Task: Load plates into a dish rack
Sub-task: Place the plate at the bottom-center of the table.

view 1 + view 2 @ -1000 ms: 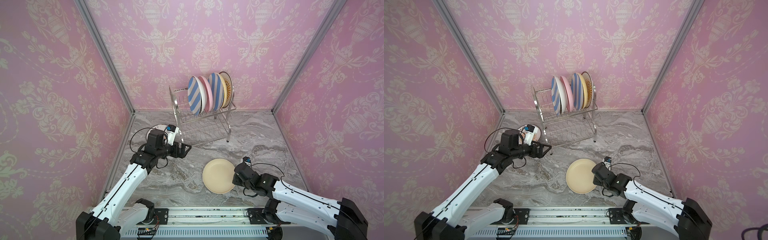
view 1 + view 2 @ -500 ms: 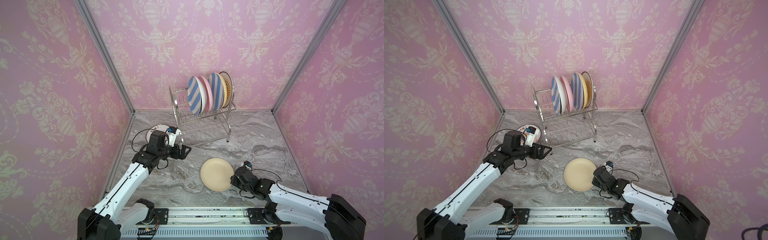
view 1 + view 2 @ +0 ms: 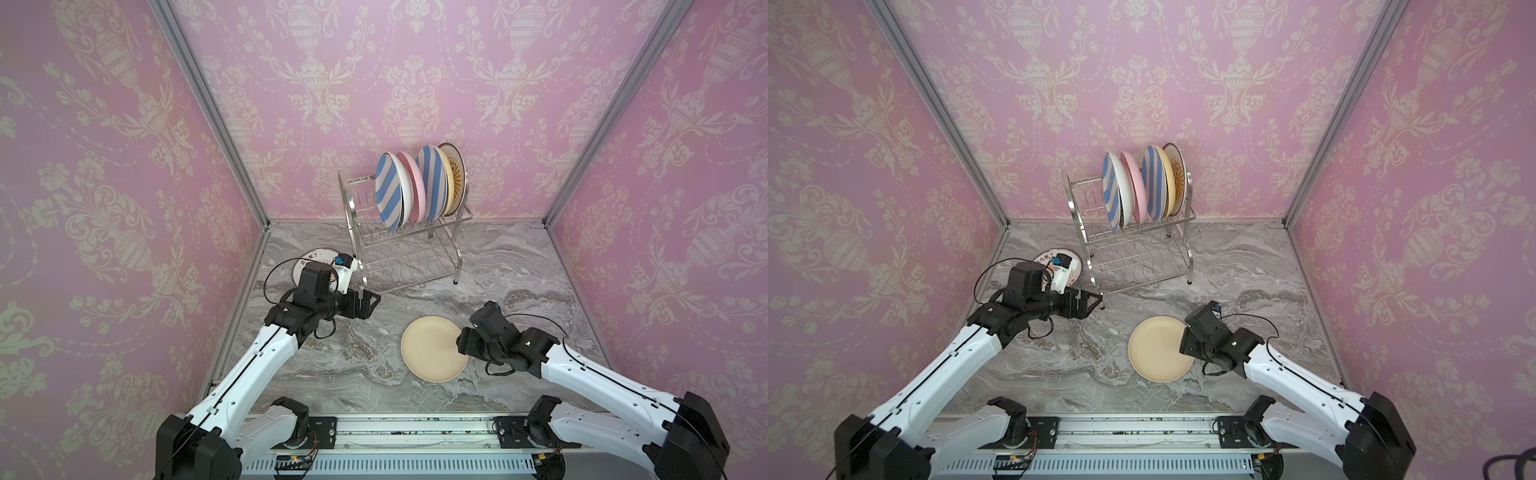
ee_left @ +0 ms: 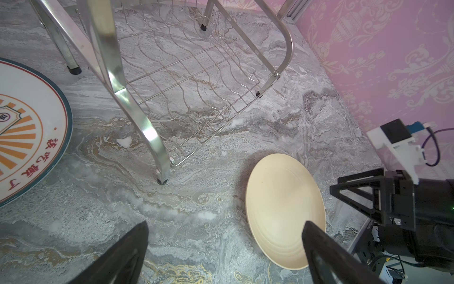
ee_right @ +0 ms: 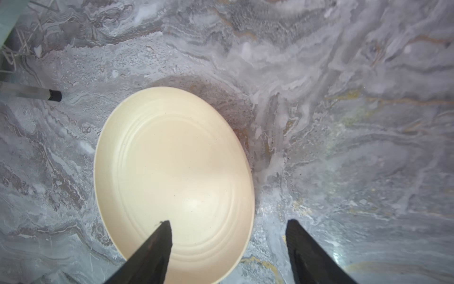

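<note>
You can find writing on one thing only, the sunburst plate (image 4: 36, 147): a short run of red Chinese characters follows its rim, and a small emblem at its centre holds one more character. All sit too skewed to read surely.

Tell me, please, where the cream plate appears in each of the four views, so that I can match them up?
Top view: cream plate lies flat on the table, low in the picture, right of centre.
Top view: same spot.
Left wrist: flat, to the right of the dish rack and nearer.
Right wrist: just ahead of the open right gripper, which straddles its rim.
Shared landmark: the dish rack; the right wrist view shows only a black-footed leg.
</note>
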You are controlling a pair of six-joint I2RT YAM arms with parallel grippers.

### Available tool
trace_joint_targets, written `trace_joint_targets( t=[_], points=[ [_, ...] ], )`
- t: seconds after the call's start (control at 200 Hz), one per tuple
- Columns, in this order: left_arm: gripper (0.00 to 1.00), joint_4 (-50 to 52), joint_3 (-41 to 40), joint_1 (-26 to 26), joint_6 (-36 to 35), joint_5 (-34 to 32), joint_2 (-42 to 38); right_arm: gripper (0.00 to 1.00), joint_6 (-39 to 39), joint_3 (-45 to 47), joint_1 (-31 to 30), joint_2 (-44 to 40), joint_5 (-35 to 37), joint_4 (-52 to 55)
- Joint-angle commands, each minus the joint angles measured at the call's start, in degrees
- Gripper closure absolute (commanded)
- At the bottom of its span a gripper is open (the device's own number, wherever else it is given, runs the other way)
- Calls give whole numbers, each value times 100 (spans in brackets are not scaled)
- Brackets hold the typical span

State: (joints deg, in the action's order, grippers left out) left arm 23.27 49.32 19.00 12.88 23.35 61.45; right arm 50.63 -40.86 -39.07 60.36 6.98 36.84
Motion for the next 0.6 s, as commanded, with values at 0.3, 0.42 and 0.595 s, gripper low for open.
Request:
trace_joint_targets(
  t=[0.3,0.42,0.595],
  points=[
    [1,11,-378,38,53,-202,-329,38,-3945,-1744,1061,1954,-1560,753],
    [1,59,-397,35,9,-257,-403,43,-4355,-1906,1291,2581,-1545,756],
    [1,90,-414,22,-29,-401,-492,45,-4692,-1936,1448,3154,-1830,562]
  ],
)
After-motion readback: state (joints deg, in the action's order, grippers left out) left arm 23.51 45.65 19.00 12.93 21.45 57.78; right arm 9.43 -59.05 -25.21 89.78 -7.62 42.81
